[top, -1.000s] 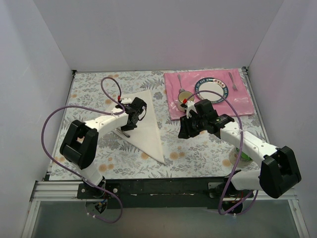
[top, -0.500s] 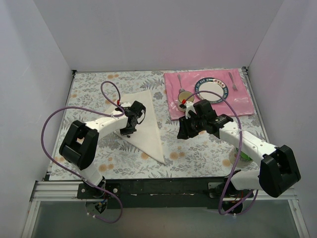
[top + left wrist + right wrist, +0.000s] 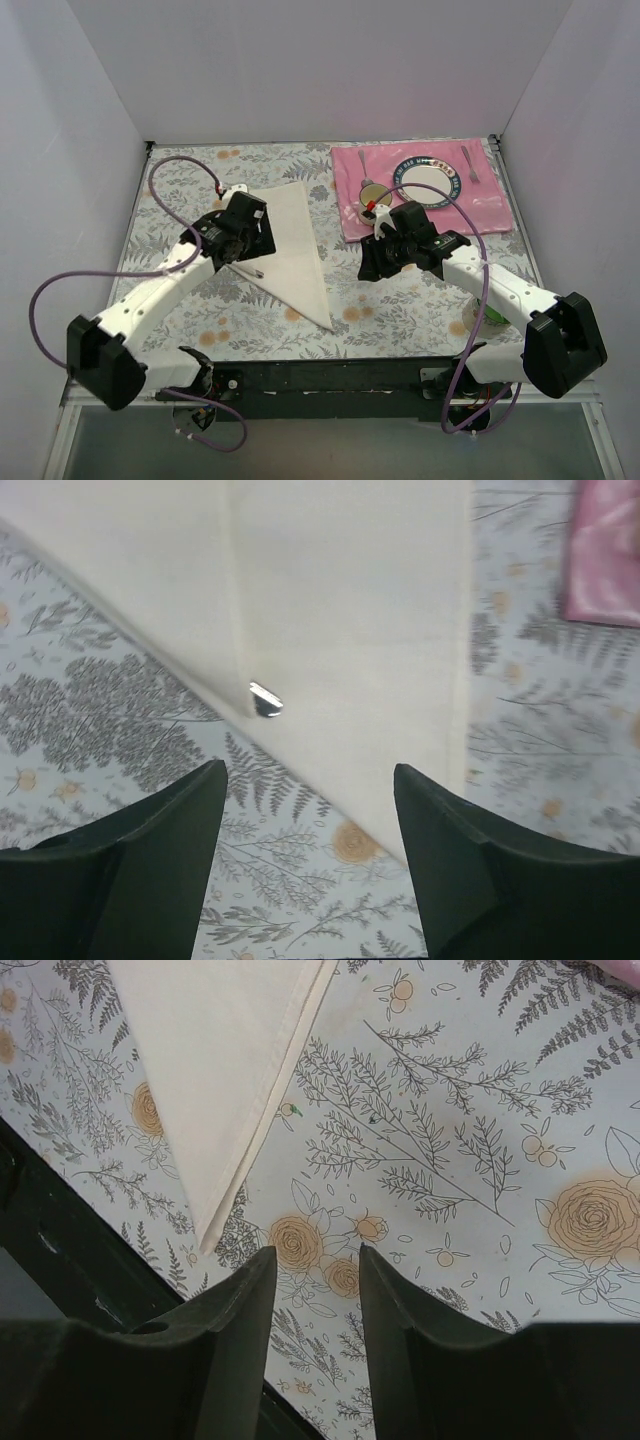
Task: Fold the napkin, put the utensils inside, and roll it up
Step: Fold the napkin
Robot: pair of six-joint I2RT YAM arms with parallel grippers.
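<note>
White walls enclose a floral-patterned counter (image 3: 400, 300). Left of centre lies the off-white cloth napkin (image 3: 295, 240), folded into a long triangle with one faint crease line, its point toward the near edge. Only a small shiny end of the slim silver metal knife (image 3: 265, 700) pokes out at the napkin's left edge. The left gripper (image 3: 310, 780) hovers over that spot, jaws spread and empty. The right gripper (image 3: 318, 1260) hangs near the napkin's point, jaws slightly parted, holding nothing

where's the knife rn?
The knife is tucked inside the folded napkin on the table, left half. In the left wrist view only its silver tip pokes out at the napkin's left edge, just ahead of the open left gripper.
</note>
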